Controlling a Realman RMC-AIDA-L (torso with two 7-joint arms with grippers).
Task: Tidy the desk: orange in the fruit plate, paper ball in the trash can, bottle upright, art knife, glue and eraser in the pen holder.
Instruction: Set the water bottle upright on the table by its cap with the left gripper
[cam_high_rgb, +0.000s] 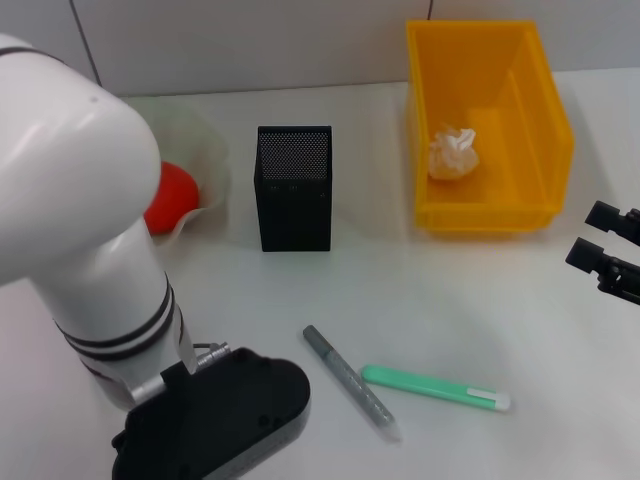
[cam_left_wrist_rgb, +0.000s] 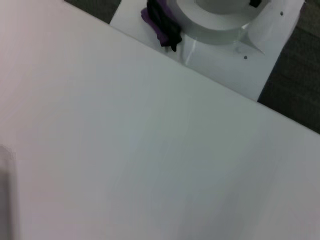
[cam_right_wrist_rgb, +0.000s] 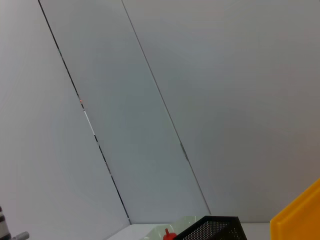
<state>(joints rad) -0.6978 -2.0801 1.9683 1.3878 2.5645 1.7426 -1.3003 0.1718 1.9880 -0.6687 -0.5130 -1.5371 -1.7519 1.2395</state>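
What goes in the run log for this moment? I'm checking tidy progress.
orange in fruit plate | paper ball in trash can | left gripper low front-left | right gripper at right edge, open

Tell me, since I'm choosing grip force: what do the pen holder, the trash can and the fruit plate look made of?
The pen holder looks like black metal mesh: fine perforations show on its walls. The trash can appears to be glossy yellow plastic, its walls slightly translucent, smooth and moulded. The fruit plate seems to be pale translucent glass with a wavy rim, though clear plastic is possible.
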